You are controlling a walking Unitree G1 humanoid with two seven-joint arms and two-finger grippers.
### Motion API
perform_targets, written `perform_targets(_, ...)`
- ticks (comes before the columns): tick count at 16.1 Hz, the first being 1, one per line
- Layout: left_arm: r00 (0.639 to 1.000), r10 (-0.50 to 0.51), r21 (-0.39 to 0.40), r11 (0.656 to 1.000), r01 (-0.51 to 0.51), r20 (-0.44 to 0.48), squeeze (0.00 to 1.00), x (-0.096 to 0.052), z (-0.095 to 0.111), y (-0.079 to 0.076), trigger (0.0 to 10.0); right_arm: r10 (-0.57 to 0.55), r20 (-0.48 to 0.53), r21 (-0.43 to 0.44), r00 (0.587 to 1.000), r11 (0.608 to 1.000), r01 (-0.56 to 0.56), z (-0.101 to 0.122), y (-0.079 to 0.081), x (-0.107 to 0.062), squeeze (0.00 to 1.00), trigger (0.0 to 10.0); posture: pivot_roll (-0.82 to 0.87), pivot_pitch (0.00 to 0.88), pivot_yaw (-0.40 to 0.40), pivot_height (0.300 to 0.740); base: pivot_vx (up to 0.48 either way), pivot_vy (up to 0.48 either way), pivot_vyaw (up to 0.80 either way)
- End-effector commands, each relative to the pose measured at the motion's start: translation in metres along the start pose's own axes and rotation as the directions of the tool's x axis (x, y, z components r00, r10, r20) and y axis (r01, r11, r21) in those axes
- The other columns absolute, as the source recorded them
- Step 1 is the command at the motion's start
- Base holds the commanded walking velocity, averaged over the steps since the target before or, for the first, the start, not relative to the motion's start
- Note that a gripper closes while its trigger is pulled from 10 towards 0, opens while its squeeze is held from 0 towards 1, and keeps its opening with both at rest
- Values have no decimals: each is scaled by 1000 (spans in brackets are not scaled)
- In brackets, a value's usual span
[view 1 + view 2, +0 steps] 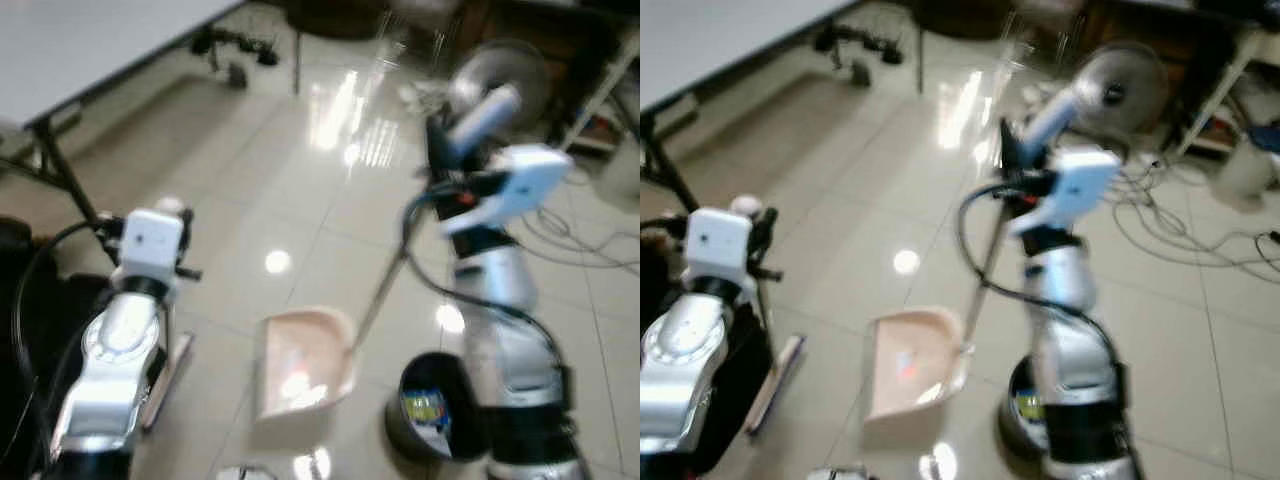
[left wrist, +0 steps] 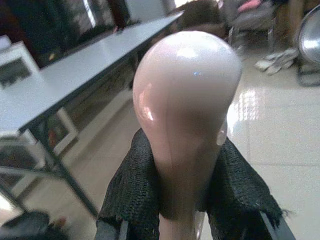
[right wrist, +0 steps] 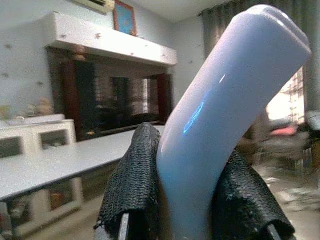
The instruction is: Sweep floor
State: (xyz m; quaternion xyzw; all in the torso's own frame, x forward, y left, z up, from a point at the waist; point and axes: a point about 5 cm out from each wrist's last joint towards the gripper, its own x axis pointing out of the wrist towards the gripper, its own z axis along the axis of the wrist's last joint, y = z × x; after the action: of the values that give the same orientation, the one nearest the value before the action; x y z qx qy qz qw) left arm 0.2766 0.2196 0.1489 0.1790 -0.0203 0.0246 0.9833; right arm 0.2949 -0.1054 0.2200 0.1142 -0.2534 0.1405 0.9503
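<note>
Currently, with the left tool point(image 2: 187, 200) clamped on the pink broom handle point(image 2: 185, 110) and the right tool point(image 3: 195, 200) clamped on the pale dustpan handle point(image 3: 225, 100), the pink dustpan point(image 1: 300, 362) is held just above the tiled floor point(image 1: 250, 190) beside a black bin point(image 1: 432, 405), so the next move likely calls for sweeping toward it, though blur obscures any debris.

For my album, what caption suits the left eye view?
Right gripper holds the dustpan by its long handle, left gripper holds the broom, beside a small bin.
</note>
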Motion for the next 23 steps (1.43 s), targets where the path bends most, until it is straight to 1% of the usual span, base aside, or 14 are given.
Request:
perform_targets(1,999,-12,8,1000,12,52,0,3,12,-4,10000,-33,36,4,999,999,33,8,-10,-1,0,10000,128,74,-62,740,368,0,0)
perform_targets(2,999,-15,8,1000,15,50,0,2,11,-5,10000,-49,27,-6,998,999,49,6,-13,-2,0,10000,128,75,-62,740,364,0,0)
perform_targets(4,999,-21,8,1000,21,49,0,2,11,-6,10000,-106,-28,-77,994,992,104,-1,-20,-2,0,10000,128,80,-59,740,366,0,0)
perform_targets(5,998,-26,8,1000,25,49,0,2,11,-7,10000,-141,-21,-181,990,974,134,-2,-26,-1,0,10000,126,82,-57,740,364,0,0)
perform_targets(6,998,-30,8,1000,30,49,0,2,11,-8,10000,-147,-16,-209,989,968,140,-4,-28,-2,0,10000,126,82,-57,740,364,0,0)
perform_targets(7,998,-34,6,999,34,47,0,3,11,-9,10000,-168,-35,-189,985,969,159,-7,-33,-5,0,10000,125,84,-56,740,368,0,0)
perform_targets(9,998,-47,-3,999,47,45,0,3,10,-15,10000,-236,-85,-108,968,968,226,-14,-45,-14,0,10000,125,86,-55,740,366,0,0)
perform_targets(10,998,-52,-8,999,52,48,0,3,11,-17,10000,-240,-77,-51,968,970,237,-14,-46,-17,0,10000,126,88,-54,740,364,0,0)
perform_targets(11,997,-55,-11,998,56,50,0,4,12,-19,10000,-242,-65,-24,968,970,240,-14,-46,-18,0,10000,126,88,-53,740,368,0,0)
perform_targets(15,996,-66,-18,998,67,55,0,6,12,-22,10000,-207,-35,-20,978,978,206,-12,-41,-20,0,10000,121,88,-46,740,366,0,0)
perform_targets(19,996,-66,-17,998,67,54,0,7,12,-22,10000,-204,-16,-37,979,978,203,-11,-42,-21,0,10000,124,90,-40,740,368,0,0)
perform_targets(23,996,-73,-16,997,74,56,0,9,12,-22,10000,-207,-6,-98,978,974,206,-13,-45,-24,0,10000,123,85,-33,740,365,0,0)
